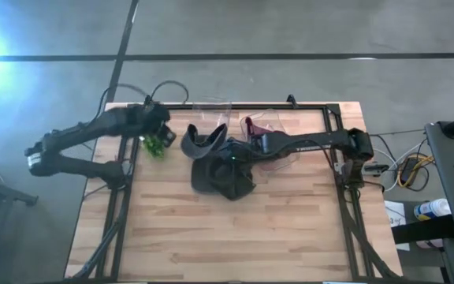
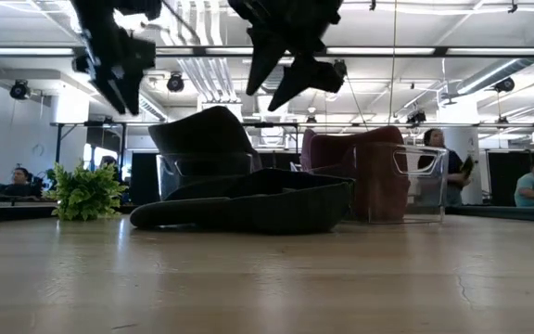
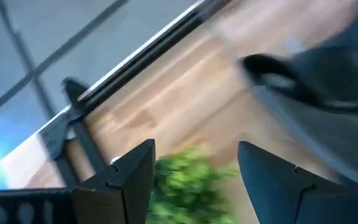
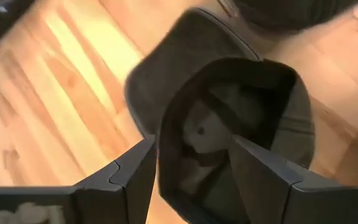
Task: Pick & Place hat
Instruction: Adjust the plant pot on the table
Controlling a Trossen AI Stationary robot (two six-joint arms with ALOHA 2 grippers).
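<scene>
The right gripper (image 4: 191,165) hangs over a dark grey fabric cap (image 4: 229,124) lying upside down on the pale wooden plank surface (image 4: 55,93). Its two dark fingers (image 4: 126,177) stand apart, one on either side of the cap's open hollow, where the lighter lining and seams show. The cap's curved brim points away from the gripper. Another dark rounded object (image 4: 284,12) lies beyond, blurred.

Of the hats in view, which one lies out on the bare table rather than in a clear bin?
The dark cap lying upside down under the right gripper. The other dark hat and the maroon hat sit in clear bins.
</scene>
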